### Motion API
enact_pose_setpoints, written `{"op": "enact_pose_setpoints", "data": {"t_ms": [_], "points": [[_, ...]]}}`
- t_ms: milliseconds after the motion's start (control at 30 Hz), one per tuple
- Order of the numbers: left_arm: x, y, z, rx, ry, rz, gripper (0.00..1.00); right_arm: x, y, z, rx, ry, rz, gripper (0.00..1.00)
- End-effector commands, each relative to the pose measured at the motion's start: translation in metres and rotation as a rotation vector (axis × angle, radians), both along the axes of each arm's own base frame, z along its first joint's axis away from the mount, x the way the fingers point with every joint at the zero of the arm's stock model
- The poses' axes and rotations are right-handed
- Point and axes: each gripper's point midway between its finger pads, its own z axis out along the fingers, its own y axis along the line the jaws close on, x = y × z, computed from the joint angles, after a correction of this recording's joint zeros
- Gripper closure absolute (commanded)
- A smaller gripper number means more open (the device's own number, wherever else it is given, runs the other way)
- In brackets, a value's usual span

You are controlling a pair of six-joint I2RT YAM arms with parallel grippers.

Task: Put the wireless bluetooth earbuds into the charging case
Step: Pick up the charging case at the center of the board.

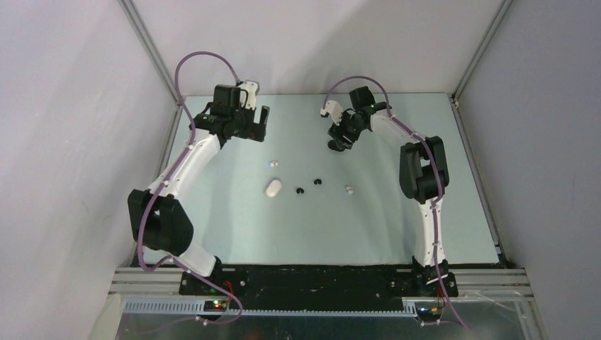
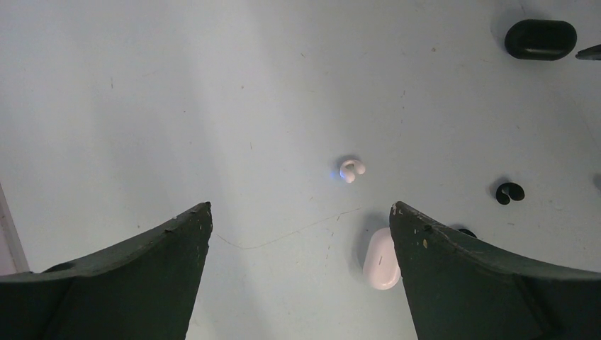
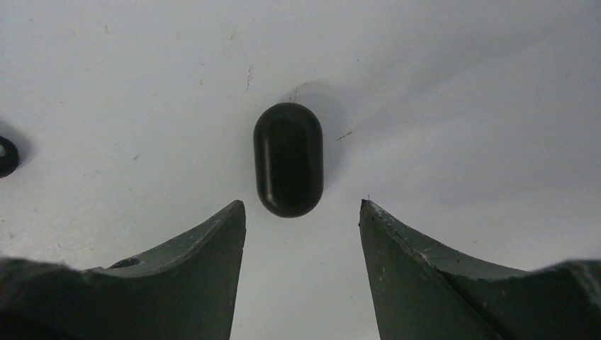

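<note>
My left jaws are released, spread wide over nothing. Below them on the pale, matte, faintly scratched worktop (image 1: 234, 234) lie a glossy white earbud (image 2: 351, 169), curled like a hook, and near it a smooth white oval case (image 2: 381, 258). A black earbud (image 1: 300, 190), a second black earbud (image 1: 317, 181) and a second white earbud (image 1: 349, 188) lie mid-worktop. My right jaws are parted, grasping nothing. The rounded, glossy black case (image 3: 288, 159) lies just at their dark tips, with a gap on each side. Plain grey walls (image 1: 71, 106) enclose us.
</note>
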Motion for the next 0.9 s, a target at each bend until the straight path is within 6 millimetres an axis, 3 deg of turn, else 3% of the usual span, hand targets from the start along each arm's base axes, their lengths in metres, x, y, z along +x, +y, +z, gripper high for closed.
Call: {"op": "enact_pose_setpoints", "data": {"t_ms": [0, 267, 633, 767, 867], "points": [[0.007, -0.001, 0.022, -0.005, -0.057, -0.017, 0.00, 0.016, 0.006, 0.014, 0.010, -0.057, 0.021, 0.35], [0.007, -0.004, 0.021, -0.006, -0.051, -0.024, 0.00, 0.007, 0.007, -0.013, -0.007, 0.038, 0.038, 0.36], [0.007, -0.007, 0.015, -0.015, -0.035, -0.027, 0.00, -0.002, 0.008, -0.030, -0.029, 0.106, 0.049, 0.43], [0.008, -0.009, 0.013, -0.021, -0.029, -0.030, 0.00, -0.003, 0.009, -0.033, -0.027, 0.116, 0.040, 0.56], [0.010, -0.010, 0.012, -0.017, -0.029, -0.044, 0.03, -0.004, 0.013, -0.025, 0.008, 0.138, 0.031, 0.69]]}}
